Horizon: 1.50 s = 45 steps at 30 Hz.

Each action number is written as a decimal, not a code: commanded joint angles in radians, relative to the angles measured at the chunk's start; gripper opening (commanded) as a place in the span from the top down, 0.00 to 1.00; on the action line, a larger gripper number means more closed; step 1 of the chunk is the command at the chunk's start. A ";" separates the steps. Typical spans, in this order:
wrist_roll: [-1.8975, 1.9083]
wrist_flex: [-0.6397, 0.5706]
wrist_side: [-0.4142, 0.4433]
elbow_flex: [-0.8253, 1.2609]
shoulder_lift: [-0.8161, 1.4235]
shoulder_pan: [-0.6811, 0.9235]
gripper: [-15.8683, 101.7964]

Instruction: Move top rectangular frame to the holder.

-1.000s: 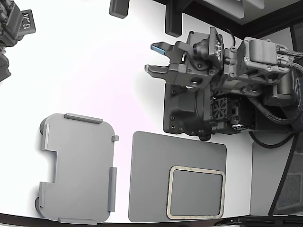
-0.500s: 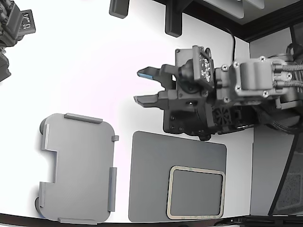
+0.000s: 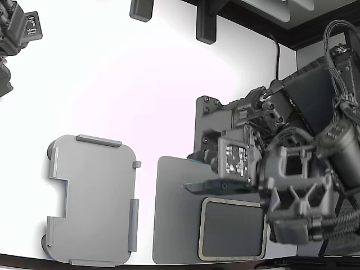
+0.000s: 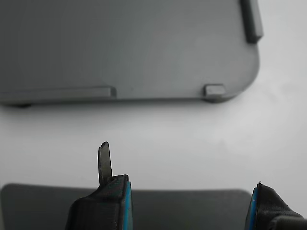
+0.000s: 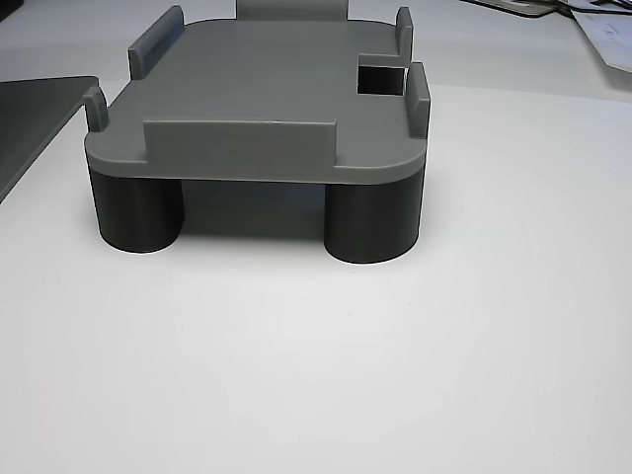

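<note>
The tan rectangular frame point(image 3: 201, 233) lies flat on the dark grey mat point(image 3: 174, 225) near the front edge of the table; my arm hides its top right part. The light grey holder point(image 3: 93, 199) stands empty at the exterior view's left, with raised tabs and a side notch. My gripper point(image 3: 194, 171) is open and empty, fingers pointing toward the holder, over the mat's far edge just beyond the frame. In the wrist view the open gripper point(image 4: 184, 191) hangs over the mat point(image 4: 187, 208), with the holder point(image 4: 129, 48) ahead. The other view shows the holder point(image 5: 267, 89) on short dark legs.
The white table point(image 3: 112, 84) spreads behind the holder. A black base plate point(image 3: 205, 121) sits behind the mat under my arm. Dark fixtures point(image 3: 140, 8) stand at the back edge and another dark device point(image 3: 14, 34) at the far left corner.
My arm has swung from the back of the table toward the front. The gripper has come down over the mat's far edge, close to the frame. Its jaws stay open.
</note>
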 commanded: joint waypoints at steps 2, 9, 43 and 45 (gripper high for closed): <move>0.270 0.031 -0.009 -0.032 -0.052 0.229 0.02; 0.353 0.002 -0.183 -0.041 -0.114 0.319 0.02; 0.635 -0.080 -0.291 0.178 -0.193 0.545 0.07; 0.640 -0.091 -0.291 0.199 -0.181 0.545 0.10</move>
